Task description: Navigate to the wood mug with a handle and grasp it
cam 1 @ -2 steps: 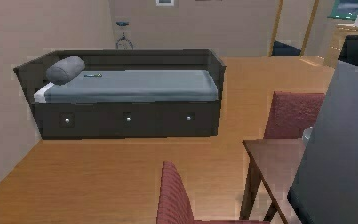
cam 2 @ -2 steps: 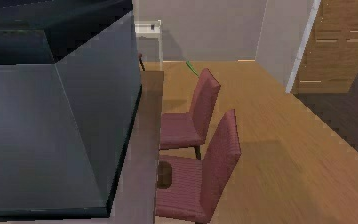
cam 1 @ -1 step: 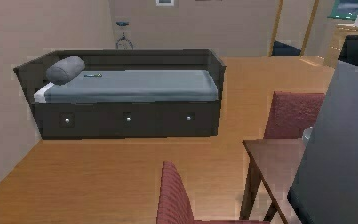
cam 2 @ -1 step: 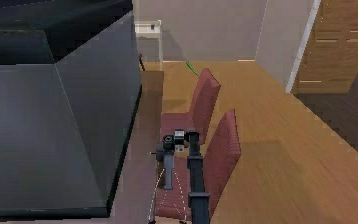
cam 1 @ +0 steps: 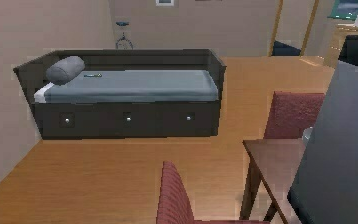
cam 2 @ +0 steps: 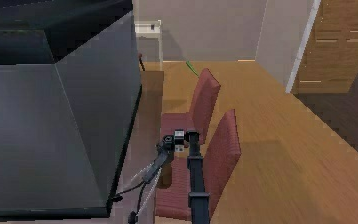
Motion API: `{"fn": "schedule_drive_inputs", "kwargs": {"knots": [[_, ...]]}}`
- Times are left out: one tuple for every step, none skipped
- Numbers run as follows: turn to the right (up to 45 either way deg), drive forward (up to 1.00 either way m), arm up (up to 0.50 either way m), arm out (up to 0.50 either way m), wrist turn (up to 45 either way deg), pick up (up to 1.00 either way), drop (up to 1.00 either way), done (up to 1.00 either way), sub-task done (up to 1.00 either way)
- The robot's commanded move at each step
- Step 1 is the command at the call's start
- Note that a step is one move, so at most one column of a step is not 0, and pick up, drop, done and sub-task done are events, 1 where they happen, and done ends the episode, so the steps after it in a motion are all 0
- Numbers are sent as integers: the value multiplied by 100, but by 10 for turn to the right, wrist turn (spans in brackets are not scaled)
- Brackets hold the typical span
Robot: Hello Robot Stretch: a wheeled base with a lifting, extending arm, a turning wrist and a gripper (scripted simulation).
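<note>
While standing beside two padded red chairs (cam 2: 220, 150), arm (cam 2: 196, 185): dark square bar.
Gripper (cam 2: 142, 182): thin fingers slanting toward the table edge; spread or pressed together, cannot tell; holding anything, cannot tell.
Table (cam 1: 272, 155): brown wood, flat top, bearing a big smooth dark box (cam 2: 57, 110).
Daybed (cam 1: 127, 118): dark boxy frame, three knobbed drawers, grey mattress, rounded grey bolster (cam 1: 64, 69).
Floor (cam 1: 107, 175): glossy wood planks.
Mug: cannot tell where.

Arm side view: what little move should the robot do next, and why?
Probably a small turn of the base to look past the big dark box. It stands on the table and hides what lies behind it, while the gripper hangs by the red chairs.
</note>
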Motion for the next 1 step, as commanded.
{"fn": "schedule_drive_inputs", "kwargs": {"knots": [[0, 0, 0, 0, 450, 0, 0, 0, 0]]}}
